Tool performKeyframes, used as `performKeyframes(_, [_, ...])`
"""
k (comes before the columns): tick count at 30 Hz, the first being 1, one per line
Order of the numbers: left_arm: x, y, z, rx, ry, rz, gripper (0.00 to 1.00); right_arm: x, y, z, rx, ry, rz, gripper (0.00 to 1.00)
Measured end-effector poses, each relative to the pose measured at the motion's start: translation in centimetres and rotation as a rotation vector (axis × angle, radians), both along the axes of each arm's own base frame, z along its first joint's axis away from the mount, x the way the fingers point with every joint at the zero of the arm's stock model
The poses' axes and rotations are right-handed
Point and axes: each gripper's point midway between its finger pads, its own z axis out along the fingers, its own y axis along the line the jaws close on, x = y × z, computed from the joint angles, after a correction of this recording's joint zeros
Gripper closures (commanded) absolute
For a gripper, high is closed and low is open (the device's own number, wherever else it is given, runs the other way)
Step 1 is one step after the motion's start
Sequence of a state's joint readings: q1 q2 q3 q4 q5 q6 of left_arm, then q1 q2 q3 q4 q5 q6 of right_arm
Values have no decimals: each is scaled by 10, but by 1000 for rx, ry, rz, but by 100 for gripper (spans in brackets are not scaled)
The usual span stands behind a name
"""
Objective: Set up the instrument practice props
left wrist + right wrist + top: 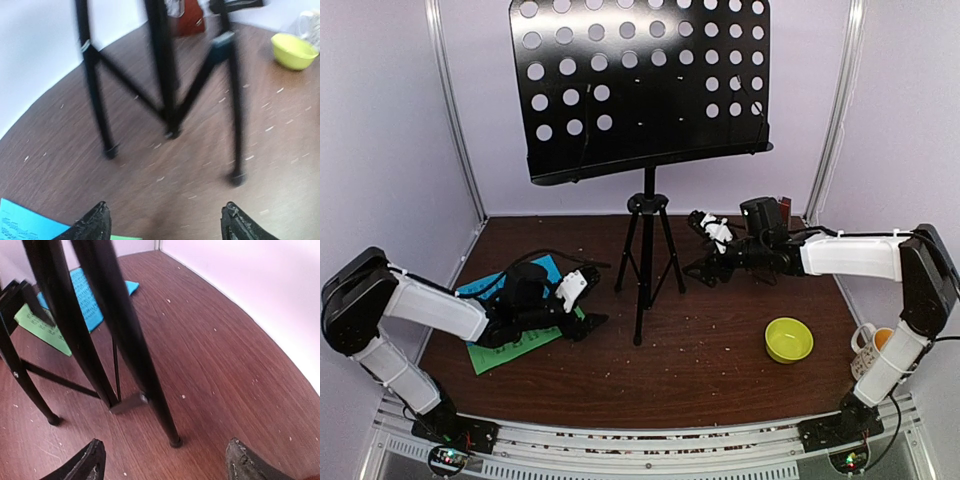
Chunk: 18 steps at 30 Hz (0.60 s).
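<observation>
The black music stand (pixel 646 250) rises upright mid-table on its tripod, its perforated desk (pixel 640 80) at the top. A blue sheet (pixel 542 266) and a green sheet (pixel 505 352) lie flat at the left, partly under my left arm. My left gripper (pixel 592 300) is open and empty, just left of the tripod legs (pixel 167 75), with the blue sheet's corner (pixel 25 222) beside one finger. Right of the stand, my right gripper (pixel 698 245) is open, facing a tripod leg (pixel 135 340) without touching it. A reddish-brown metronome (pixel 783 212) stands behind the right wrist.
A yellow-green bowl (pixel 788 340) sits at the front right, with a spotted white mug (pixel 868 345) beside it near the right arm's base. White walls and frame posts close in the table on three sides. Small pale crumbs dot the brown tabletop (pixel 720 380).
</observation>
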<state>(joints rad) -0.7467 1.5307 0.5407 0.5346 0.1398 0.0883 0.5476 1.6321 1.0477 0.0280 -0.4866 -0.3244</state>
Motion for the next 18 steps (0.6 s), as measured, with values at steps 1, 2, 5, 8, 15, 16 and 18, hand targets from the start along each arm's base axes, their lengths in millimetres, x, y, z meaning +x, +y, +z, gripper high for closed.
performKeyframes(1, [-7,-4,5,-22,-5,-8,21,2,3,2,15,6,10,16])
performKeyframes(2, [-15,-10,9,-42,-9,-13,20,4,6,4,29,12,22,16])
performKeyframes(5, [-38,-30,17,-93,-6,-34,20,8,17,9,62,25,68,16])
performKeyframes(8, [-51,-47,24,-140,-2,-30,20,8,25,13,85,30,107,17])
performKeyframes(15, [-33,-71,20,-205,35,80,26,14,38,17,120,40,162,22])
performKeyframes(16, [-29,-73,19,-212,40,98,27,14,39,17,125,43,169,24])
performKeyframes(18, [-22,-77,18,-229,45,124,30,15,43,17,134,50,181,27])
